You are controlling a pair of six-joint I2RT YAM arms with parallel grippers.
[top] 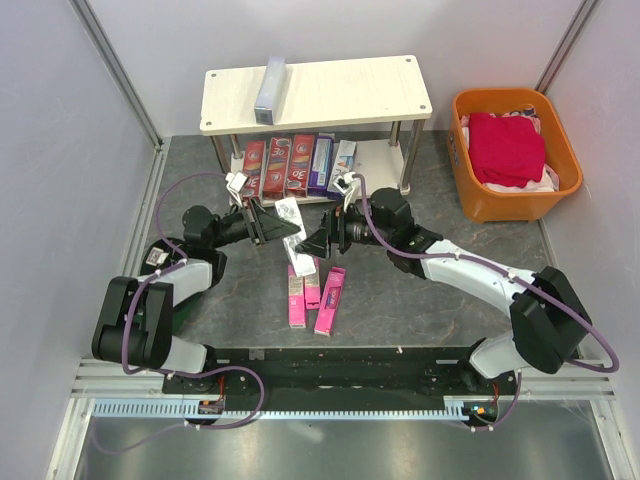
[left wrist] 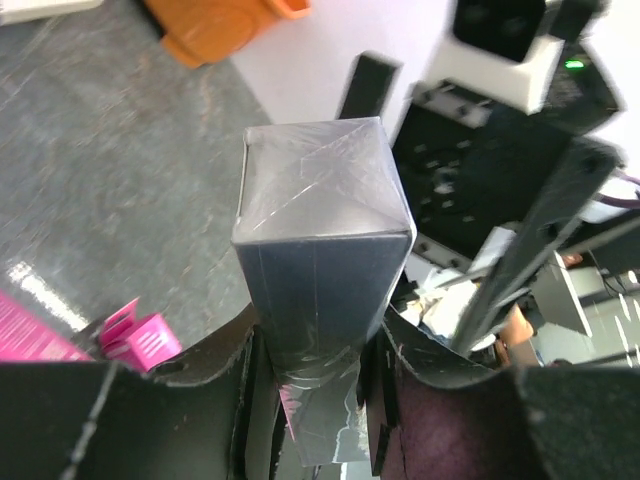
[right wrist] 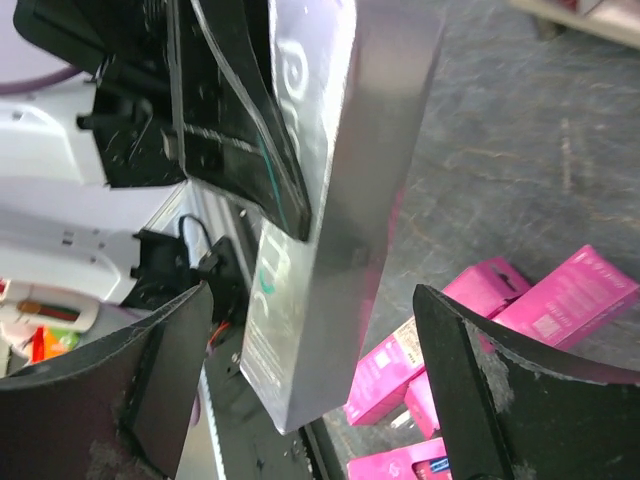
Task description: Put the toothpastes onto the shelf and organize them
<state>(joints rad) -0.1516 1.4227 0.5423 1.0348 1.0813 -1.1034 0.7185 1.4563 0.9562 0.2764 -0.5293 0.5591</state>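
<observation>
I stand in a robot lab's test cell. Plain pale panels (top: 60, 150) wall me in on three sides, held by bare aluminium posts (top: 117, 72). I am bolted to a black rail (top: 340, 365) at the edge of a grey stone-look tabletop (top: 420, 300). My purple cables (top: 160, 210) hang loose, and a small shelf (top: 330, 90) and an orange basket (top: 480, 205) stand as staged props.

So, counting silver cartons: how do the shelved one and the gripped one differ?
The shelved carton lies loose on the top board; the gripped carton is clamped in the left gripper. No gripper touches the shelved carton; the open right gripper flanks the gripped carton. Both slim, silver-grey.
</observation>
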